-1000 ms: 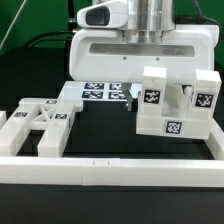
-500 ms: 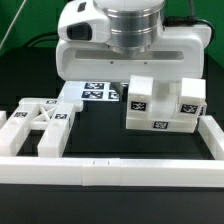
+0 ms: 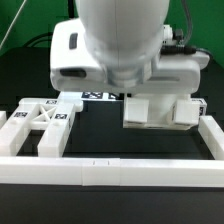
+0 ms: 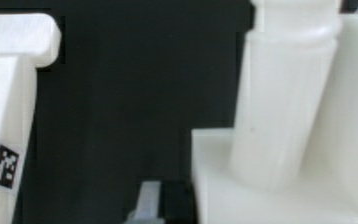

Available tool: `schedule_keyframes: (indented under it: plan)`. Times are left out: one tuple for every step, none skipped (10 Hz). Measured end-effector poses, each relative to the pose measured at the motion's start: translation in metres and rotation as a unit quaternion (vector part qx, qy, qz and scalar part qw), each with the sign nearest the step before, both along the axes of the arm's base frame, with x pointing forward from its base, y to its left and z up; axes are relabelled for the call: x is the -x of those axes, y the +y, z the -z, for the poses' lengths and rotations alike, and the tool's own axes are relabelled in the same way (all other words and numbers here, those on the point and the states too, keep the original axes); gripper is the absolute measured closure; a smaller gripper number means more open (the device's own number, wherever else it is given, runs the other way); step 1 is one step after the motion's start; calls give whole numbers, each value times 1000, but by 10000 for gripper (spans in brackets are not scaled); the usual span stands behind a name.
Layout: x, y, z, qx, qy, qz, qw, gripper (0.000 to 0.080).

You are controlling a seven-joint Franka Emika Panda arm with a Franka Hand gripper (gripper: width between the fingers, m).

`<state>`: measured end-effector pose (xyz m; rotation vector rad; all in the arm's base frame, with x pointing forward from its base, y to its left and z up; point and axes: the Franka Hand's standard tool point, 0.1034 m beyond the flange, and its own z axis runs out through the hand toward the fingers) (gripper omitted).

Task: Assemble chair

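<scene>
With jaws closed on it, the gripper (image 4: 149, 200) is pictured holding the chair piece (image 3: 160, 111) at the exterior view's right, which could be knocked askew if clipped on the next move.

The black surface (image 3: 100, 138) carries a low white front rail (image 3: 110, 172) and a side rail (image 3: 212, 135) at the exterior view's right. A tagged chair frame (image 3: 35, 122) lies left, a chair block (image 3: 160, 110) right, and the marker board (image 3: 95, 96) behind.
</scene>
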<state>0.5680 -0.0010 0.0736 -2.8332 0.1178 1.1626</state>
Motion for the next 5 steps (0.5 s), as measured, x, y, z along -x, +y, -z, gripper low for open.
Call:
schedule_keyframes:
  plan:
    - [-2, -5, 3, 6, 36, 1, 999, 766]
    - [3, -7, 7, 8, 72, 2, 997, 766]
    - [11, -5, 9, 9, 90, -5, 996, 766]
    - [21, 0, 5, 7, 106, -7, 994, 766]
    - [22, 1, 6, 6, 97, -5, 995, 766]
